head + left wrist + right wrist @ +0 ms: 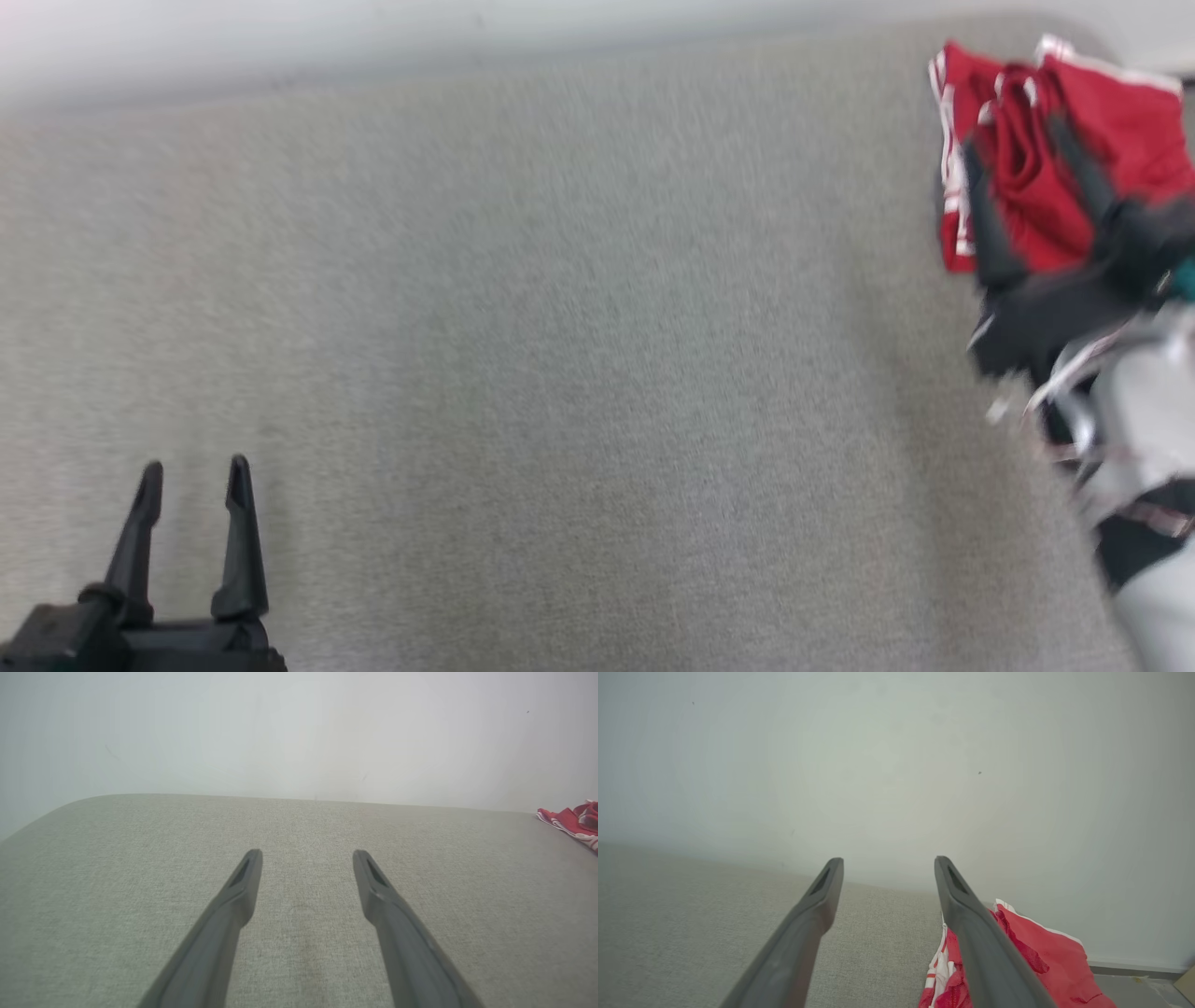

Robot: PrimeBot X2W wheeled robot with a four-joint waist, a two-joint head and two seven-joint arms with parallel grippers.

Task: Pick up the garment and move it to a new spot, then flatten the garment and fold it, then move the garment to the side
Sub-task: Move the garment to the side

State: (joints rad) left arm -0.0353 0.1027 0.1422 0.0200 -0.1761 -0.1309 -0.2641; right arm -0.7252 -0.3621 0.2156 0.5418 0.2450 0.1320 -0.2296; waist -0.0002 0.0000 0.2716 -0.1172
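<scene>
The right claw gapes empty above the bunched red, white-trimmed cloth garment (apparently parked aside already), while the left claw moves along equally wide and empty.

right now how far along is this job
Done, seemingly: the red white-striped garment lies bundled at the right side of the grey surface. In hand: nothing; right gripper open over it, left gripper open, moving. Left: maybe retreating; blur hides the fold's neatness.

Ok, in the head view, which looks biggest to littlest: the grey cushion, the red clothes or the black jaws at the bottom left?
1. Grey woven fabric surface: largest.
2. Crumpled red garment with white stripes.
3. Black left gripper, jaws open: slimmer, cut off at the edge, nearer the camera, so it's close.
</scene>
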